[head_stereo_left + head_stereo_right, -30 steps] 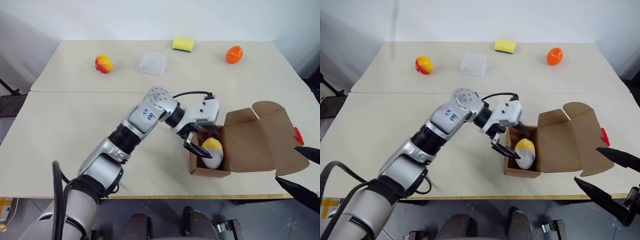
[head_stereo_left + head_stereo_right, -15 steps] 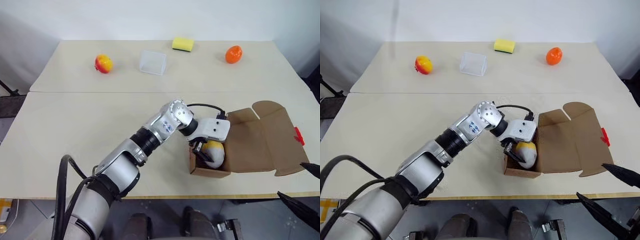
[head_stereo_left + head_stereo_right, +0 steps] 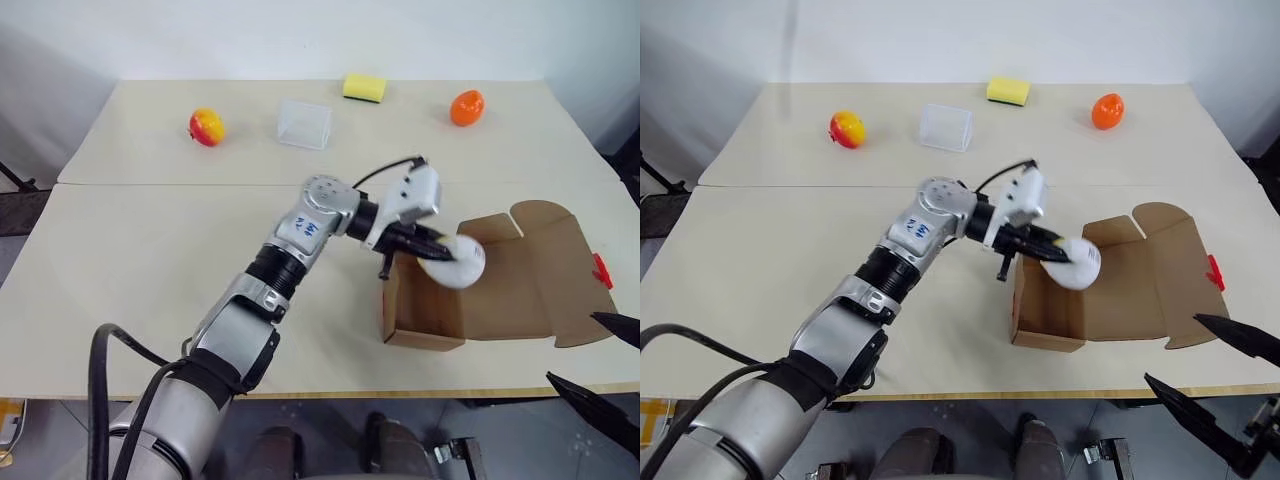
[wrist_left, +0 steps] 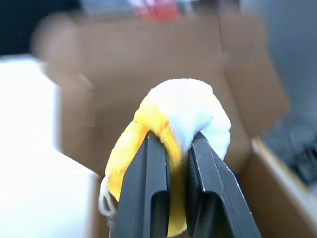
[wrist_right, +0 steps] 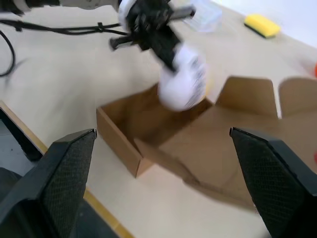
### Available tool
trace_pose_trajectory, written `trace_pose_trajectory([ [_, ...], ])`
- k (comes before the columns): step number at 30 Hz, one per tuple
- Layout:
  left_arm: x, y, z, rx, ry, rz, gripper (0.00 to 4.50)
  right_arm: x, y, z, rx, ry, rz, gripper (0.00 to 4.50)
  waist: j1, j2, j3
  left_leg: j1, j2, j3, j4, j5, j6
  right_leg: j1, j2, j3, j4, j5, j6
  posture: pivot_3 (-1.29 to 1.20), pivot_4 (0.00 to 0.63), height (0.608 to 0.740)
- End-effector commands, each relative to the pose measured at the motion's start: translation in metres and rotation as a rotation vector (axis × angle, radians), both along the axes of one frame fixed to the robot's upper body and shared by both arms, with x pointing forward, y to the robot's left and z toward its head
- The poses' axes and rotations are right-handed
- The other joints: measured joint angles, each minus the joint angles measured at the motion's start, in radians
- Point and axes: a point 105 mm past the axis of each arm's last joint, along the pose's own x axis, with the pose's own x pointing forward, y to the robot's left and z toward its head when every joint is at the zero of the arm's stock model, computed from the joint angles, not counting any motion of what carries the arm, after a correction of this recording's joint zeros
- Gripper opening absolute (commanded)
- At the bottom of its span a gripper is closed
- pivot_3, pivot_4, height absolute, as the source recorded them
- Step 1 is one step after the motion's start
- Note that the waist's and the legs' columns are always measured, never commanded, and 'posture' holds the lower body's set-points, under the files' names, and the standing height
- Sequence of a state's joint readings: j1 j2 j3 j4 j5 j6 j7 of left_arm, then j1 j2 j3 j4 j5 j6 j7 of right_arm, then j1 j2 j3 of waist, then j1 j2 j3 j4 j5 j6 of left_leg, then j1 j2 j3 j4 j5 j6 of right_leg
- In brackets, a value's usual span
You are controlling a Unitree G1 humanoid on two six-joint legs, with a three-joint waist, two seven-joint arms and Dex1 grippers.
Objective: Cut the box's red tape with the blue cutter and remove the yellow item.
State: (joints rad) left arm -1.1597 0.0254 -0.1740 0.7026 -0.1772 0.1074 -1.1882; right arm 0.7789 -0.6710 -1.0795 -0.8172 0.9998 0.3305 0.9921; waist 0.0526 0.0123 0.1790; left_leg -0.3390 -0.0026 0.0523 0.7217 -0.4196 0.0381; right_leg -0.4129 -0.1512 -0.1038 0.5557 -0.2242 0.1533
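Observation:
The brown box [image 3: 420, 335] stands open near the table's front right, its lid flaps spread out to the right. The red tape [image 3: 598, 270] sticks to the far flap's edge. My left gripper [image 3: 440, 255] is shut on the yellow item [image 3: 462, 264], a soft white and yellow ball, and holds it just above the box's open top. In the left wrist view, the fingers [image 4: 153, 173] pinch the yellow item [image 4: 190, 106]. My right gripper [image 3: 572, 346] hangs open at the front right, off the table's edge. The blue cutter is out of view.
Along the far table lie a red-yellow fruit [image 3: 206, 126], a clear plastic container [image 3: 305, 123], a yellow sponge [image 3: 364, 88] and an orange fruit [image 3: 466, 107]. The table's front edge runs just below the box.
My left gripper went down into the box, closed on the yellow item and lifted it up out of the box. The right gripper stays open and shifts a little.

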Motion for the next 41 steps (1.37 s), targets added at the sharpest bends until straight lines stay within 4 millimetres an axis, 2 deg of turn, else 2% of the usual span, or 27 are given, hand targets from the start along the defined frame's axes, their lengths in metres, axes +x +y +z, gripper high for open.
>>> trace_pose_trajectory([
  [1,0.022,0.040,0.029,-0.232,-0.005,0.167,0.04,0.010,0.011,0.007,0.080,-0.033,0.046,4.50,-0.006,0.000,0.000,0.001,0.000,0.001,0.000,0.000,0.000,0.000,0.000,0.000,0.000,0.000,0.000,0.00,0.150,0.740],
  [2,0.030,0.062,0.029,-0.271,0.004,0.241,0.04,0.015,0.016,0.008,0.105,-0.046,0.078,4.50,-0.008,0.000,0.000,0.001,0.001,0.001,-0.001,0.000,-0.001,0.000,0.000,0.000,0.001,0.001,0.001,0.00,0.150,0.740],
  [3,0.046,0.112,0.018,-0.312,0.022,0.426,0.04,0.027,0.026,0.007,0.140,-0.066,0.142,4.50,-0.014,0.000,0.000,0.002,0.001,0.001,-0.001,0.001,-0.002,0.000,0.000,0.000,0.002,0.001,0.001,0.00,0.150,0.740],
  [4,0.052,0.150,0.009,-0.331,0.029,0.560,0.04,0.035,0.034,0.006,0.161,-0.077,0.189,4.50,-0.032,-0.001,0.000,0.003,0.002,0.001,-0.001,0.001,-0.003,0.000,0.001,-0.001,0.003,0.001,0.001,0.00,0.150,0.740],
  [5,0.049,0.189,-0.005,-0.308,-0.005,0.689,0.04,0.045,0.040,0.005,0.177,-0.090,0.232,4.50,-0.049,0.000,0.000,0.006,0.003,0.001,-0.002,0.001,-0.004,0.000,0.001,-0.001,0.003,0.001,0.001,0.00,0.150,0.740],
  [6,0.043,0.218,-0.014,-0.309,0.004,0.785,0.04,0.054,0.044,0.003,0.183,-0.105,0.260,4.50,-0.059,0.001,0.000,0.009,0.002,0.000,-0.004,0.000,-0.006,0.000,0.002,-0.001,0.004,0.001,0.001,0.00,0.150,0.740],
  [9,0.021,0.265,-0.027,-0.286,-0.018,0.937,0.04,0.071,0.053,-0.001,0.192,-0.108,0.319,4.50,-0.051,-0.002,0.003,0.018,-0.001,-0.010,-0.006,-0.001,-0.009,-0.001,0.002,-0.004,0.011,0.001,-0.001,0.00,0.150,0.740],
  [11,0.002,0.290,-0.038,-0.239,-0.047,1.004,0.04,0.080,0.060,-0.003,0.204,-0.115,0.362,4.50,-0.029,-0.003,0.003,0.013,-0.001,-0.014,0.000,-0.002,-0.010,-0.001,0.001,-0.006,0.012,0.002,-0.001,0.00,0.150,0.740],
  [12,-0.007,0.302,-0.045,-0.223,-0.025,1.036,0.38,0.085,0.064,-0.004,0.203,-0.125,0.384,4.50,-0.021,-0.003,0.003,0.012,-0.001,-0.016,0.002,-0.003,-0.011,-0.002,0.001,-0.006,0.012,0.002,-0.001,0.00,0.150,0.740],
  [15,-0.019,0.319,-0.055,-0.197,0.001,1.094,1.36,0.092,0.070,-0.006,0.192,-0.140,0.419,4.50,0.000,-0.003,0.003,0.007,-0.001,-0.018,0.006,-0.004,-0.011,-0.002,0.001,-0.006,0.012,0.002,-0.001,0.00,0.150,0.740],
  [19,-0.039,0.331,-0.056,-0.204,0.026,1.140,2.64,0.106,0.083,-0.010,0.176,-0.189,0.481,4.50,-0.008,-0.003,0.003,0.006,-0.003,-0.018,0.006,-0.005,-0.012,-0.002,0.001,-0.009,0.010,0.002,-0.001,0.00,0.150,0.740],
  [22,-0.035,0.341,-0.054,-0.204,0.002,1.199,3.56,0.110,0.085,-0.014,0.164,-0.183,0.503,4.50,-0.010,-0.003,0.003,0.006,-0.002,-0.016,0.006,-0.005,-0.012,-0.002,0.002,-0.014,0.011,0.002,-0.001,0.00,0.150,0.740],
  [25,-0.034,0.346,-0.049,-0.168,0.023,1.188,4.46,0.112,0.084,-0.010,0.152,-0.182,0.533,4.50,-0.020,-0.003,0.003,0.006,-0.001,-0.016,0.006,-0.005,-0.013,-0.002,0.003,-0.016,0.011,0.002,-0.001,0.00,0.150,0.740],
  [27,-0.037,0.352,-0.044,-0.144,0.038,1.175,4.46,0.115,0.084,-0.008,0.149,-0.182,0.541,4.50,-0.031,-0.003,0.003,0.006,-0.001,-0.015,0.006,-0.005,-0.013,-0.002,0.003,-0.016,0.011,0.002,-0.001,0.00,0.150,0.740],
  [32,-0.066,0.380,-0.033,-0.040,0.051,1.160,4.46,0.112,0.083,-0.002,0.131,-0.179,0.569,4.50,-0.055,-0.002,0.004,0.007,0.000,-0.012,0.002,-0.005,-0.014,-0.005,0.003,-0.016,0.012,0.002,-0.001,0.00,0.150,0.740],
  [35,-0.097,0.395,-0.049,0.147,0.105,1.183,4.46,0.108,0.079,0.002,0.121,-0.170,0.575,4.50,-0.063,0.000,0.005,0.010,0.001,-0.008,-0.003,-0.005,-0.014,-0.006,0.003,-0.018,0.011,0.001,-0.001,0.00,0.150,0.740],
  [38,-0.125,0.393,-0.064,0.235,0.166,1.166,4.46,0.109,0.070,-0.003,0.081,-0.129,0.567,4.50,-0.065,0.001,0.006,0.012,0.001,-0.004,-0.006,-0.006,-0.015,-0.006,0.002,-0.018,0.011,0.001,-0.002,0.00,0.150,0.740],
  [41,-0.134,0.382,-0.066,0.228,0.120,1.159,4.46,0.114,0.057,-0.013,0.016,-0.103,0.572,4.50,-0.061,0.001,0.006,0.012,0.002,-0.003,-0.005,-0.006,-0.016,-0.005,0.002,-0.019,0.009,0.001,-0.002,0.00,0.150,0.740],
])
